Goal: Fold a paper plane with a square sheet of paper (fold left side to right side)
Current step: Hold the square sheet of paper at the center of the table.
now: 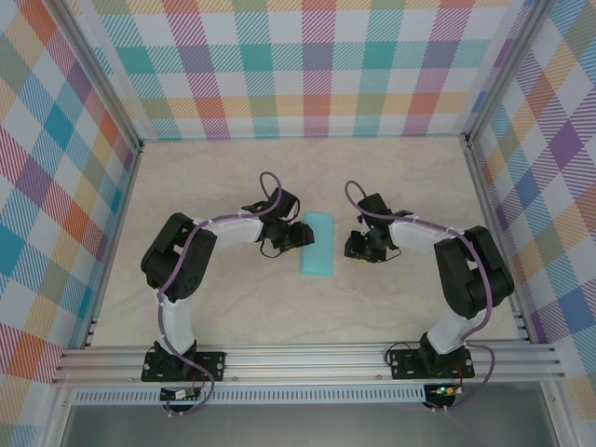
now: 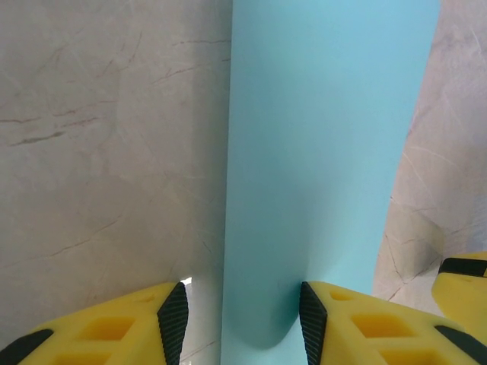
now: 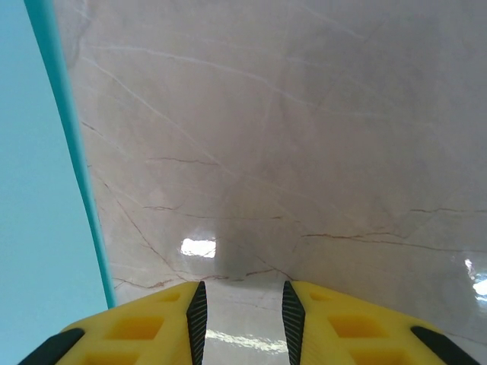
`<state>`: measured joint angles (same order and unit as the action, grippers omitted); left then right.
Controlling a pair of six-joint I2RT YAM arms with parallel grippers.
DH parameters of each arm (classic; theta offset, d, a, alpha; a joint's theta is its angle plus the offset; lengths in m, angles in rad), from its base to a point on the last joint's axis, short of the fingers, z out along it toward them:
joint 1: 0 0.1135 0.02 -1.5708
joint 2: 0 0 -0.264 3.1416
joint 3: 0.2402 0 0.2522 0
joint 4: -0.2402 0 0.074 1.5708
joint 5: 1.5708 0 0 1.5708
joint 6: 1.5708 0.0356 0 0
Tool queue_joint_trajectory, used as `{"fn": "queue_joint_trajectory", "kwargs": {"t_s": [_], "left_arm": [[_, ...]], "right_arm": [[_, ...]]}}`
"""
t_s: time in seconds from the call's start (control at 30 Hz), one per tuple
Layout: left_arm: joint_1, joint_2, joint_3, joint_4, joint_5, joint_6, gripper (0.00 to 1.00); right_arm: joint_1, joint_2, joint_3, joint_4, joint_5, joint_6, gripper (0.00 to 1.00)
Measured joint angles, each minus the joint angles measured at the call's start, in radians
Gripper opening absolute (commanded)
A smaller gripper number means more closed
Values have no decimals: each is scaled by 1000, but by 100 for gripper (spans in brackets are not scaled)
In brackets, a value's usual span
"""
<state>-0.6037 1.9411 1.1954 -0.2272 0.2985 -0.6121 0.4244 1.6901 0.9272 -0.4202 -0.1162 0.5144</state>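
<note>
Thin turquoise-cyan paper sheet (image 1: 317,244), folded into a narrow rectangle, lies flat on the pale marbled table (image 1: 233,317) between my two arms. My left jaws are partly open, straddling the sheet's left edge. My right jaws sit slightly parted over bare table just right of the sheet, gripping nothing.

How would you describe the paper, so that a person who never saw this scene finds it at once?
Start from the pale marble table inside the checked walls and go to its middle. There, between the left fingers and the right fingers, lies the sheet of paper: a narrow rectangle, the only flat, plain turquoise thing on the table.
</note>
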Motion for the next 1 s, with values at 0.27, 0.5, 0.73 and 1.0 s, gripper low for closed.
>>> {"fn": "queue_joint_trajectory", "kwargs": {"t_s": [0.27,0.5,0.73,1.0], "left_arm": [[-4,6,11,-11,-10,3,47],[-9,13,27,-34,-18,8,48],[-18,21,49,-61,-36,26,49],[-26,27,65,-85,-55,33,49]], "right_arm": [[0,0,0,0,0,0,34],[-5,0,0,2,-14,0,35],[-5,-2,0,11,-29,0,34],[-5,-39,-14,47,-80,4,24]]}}
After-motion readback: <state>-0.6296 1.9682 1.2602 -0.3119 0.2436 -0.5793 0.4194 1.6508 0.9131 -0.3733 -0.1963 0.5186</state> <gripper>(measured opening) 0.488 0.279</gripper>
